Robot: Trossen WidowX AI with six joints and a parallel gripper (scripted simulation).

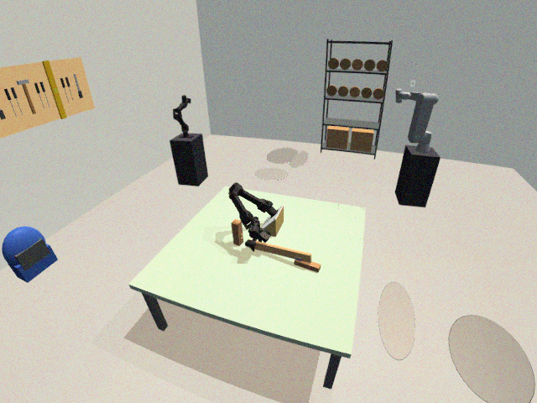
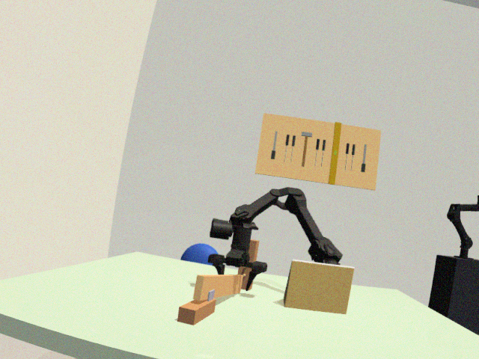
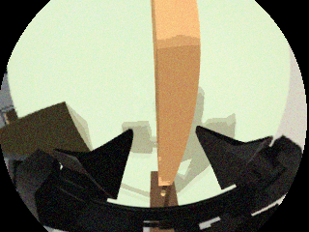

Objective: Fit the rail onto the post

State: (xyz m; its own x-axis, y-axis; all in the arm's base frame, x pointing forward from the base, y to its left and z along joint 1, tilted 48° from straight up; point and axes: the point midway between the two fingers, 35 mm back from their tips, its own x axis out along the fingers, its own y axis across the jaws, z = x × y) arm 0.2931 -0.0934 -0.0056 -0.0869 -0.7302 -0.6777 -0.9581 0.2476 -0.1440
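The long wooden rail (image 1: 284,251) (image 2: 218,286) (image 3: 176,77) slopes from the low footboard block (image 1: 309,265) (image 2: 196,310), where its far end sits by a small grey bracket (image 2: 211,295), down to the table near the short upright post (image 1: 237,232) (image 2: 254,249) (image 3: 161,189). My gripper (image 1: 253,243) (image 2: 235,278) (image 3: 165,130) is open and points down. It straddles the rail's near end, with one finger on each side and gaps showing in the wrist view. The rail's end lies just in front of the post. I cannot make out the pegs.
A tan box (image 1: 277,221) (image 2: 319,286) (image 3: 39,130) stands on the green table (image 1: 260,303) (image 2: 96,293) close behind the rail, in front of my arm's base. Other arms on black pedestals and a shelf stand off the table.
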